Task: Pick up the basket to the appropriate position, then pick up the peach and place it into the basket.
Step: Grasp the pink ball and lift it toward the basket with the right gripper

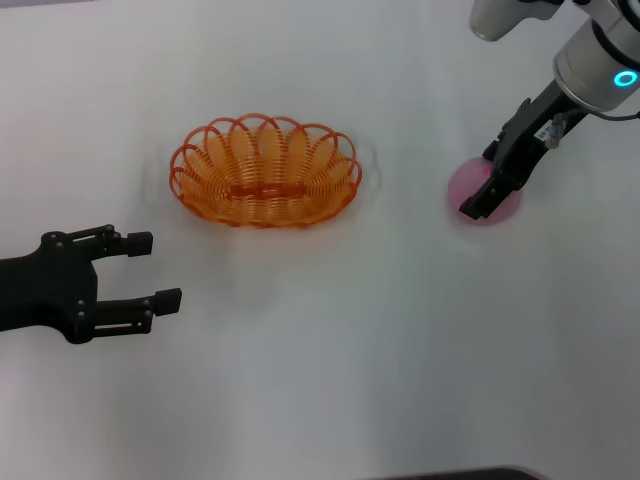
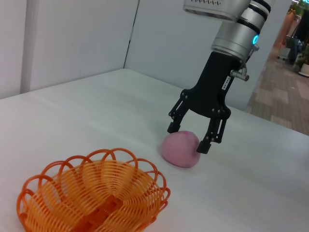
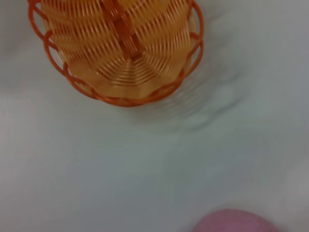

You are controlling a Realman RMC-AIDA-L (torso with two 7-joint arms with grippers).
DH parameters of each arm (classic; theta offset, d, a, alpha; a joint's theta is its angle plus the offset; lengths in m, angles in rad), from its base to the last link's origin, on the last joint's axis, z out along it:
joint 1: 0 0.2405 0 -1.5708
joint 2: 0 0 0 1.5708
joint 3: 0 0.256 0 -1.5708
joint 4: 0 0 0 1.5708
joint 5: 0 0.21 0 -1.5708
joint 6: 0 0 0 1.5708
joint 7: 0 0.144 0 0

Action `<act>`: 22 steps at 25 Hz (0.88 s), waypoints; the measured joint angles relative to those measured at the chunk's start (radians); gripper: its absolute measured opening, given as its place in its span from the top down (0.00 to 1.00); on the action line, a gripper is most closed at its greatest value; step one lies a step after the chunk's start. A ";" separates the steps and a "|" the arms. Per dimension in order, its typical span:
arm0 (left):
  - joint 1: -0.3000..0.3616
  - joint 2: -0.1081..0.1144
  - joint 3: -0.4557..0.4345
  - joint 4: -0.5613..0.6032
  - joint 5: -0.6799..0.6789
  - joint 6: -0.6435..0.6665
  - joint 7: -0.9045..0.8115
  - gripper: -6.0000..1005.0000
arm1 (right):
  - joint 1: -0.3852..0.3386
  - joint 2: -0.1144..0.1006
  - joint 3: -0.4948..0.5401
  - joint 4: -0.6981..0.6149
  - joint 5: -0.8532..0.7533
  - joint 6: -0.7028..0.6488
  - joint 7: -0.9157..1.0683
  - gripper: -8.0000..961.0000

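Two black tools over one plain white surface (image 1: 330, 380), read left to right in the head view.

Left tool (image 1: 160, 270): low at the left edge, lying level, its two fingers spread wide apart and pointing toward the middle. Nothing between them. It sits near the basket's left end but clear of it, slightly nearer the robot.

Oval orange basket of thin looping wire-like strands (image 1: 265, 172): rests flat on the surface, left of centre. The rim is a ring of scalloped loops; the walls are closely spaced parallel strands running down to a narrow solid strip along the floor. The left wrist view (image 2: 94, 195) shows it open-topped and shallow, with the white surface visible through the strands. The right wrist view (image 3: 118, 48) shows one rounded end of it, with nothing inside the visible part.

Round soft pink ball-like peach (image 1: 482, 192): rests on the surface well to the right of the basket, far smaller than it. Skin is matte and even pink; in the left wrist view (image 2: 180, 149) it reads as a smooth, slightly flattened dome. Only a pink sliver (image 3: 236, 221) shows at the edge of the right wrist view.

Right tool (image 2: 190, 135): comes down steeply from a silver wrist with a cyan light ring. Fingers open, straddling the top of the peach, one tip on each side. Tips are close to the skin; contact cannot be confirmed. The peach is not lifted. In the head view the tool (image 1: 482, 200) overlaps the fruit.
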 joint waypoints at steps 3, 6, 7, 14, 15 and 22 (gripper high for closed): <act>-0.001 0.000 0.000 0.000 0.000 -0.001 0.000 0.18 | 0.000 0.000 -0.007 0.001 -0.001 0.003 0.006 0.02; -0.003 0.000 0.000 0.000 0.000 0.000 0.000 0.18 | 0.000 -0.001 -0.010 0.001 -0.001 0.005 0.008 0.02; -0.004 0.000 0.000 0.000 0.000 0.000 0.000 0.18 | 0.000 -0.001 -0.010 0.001 -0.001 0.006 0.008 0.02; -0.006 -0.002 0.002 0.000 0.000 0.002 0.000 0.18 | 0.000 -0.002 -0.011 0.002 -0.001 0.013 0.008 0.03; -0.006 -0.002 0.002 0.000 0.000 0.002 0.000 0.18 | 0.000 -0.002 -0.011 0.002 -0.001 0.014 0.008 0.03; -0.010 -0.002 0.002 -0.008 0.000 0.006 0.000 0.18 | 0.002 -0.004 -0.013 0.011 -0.014 0.016 -0.003 0.05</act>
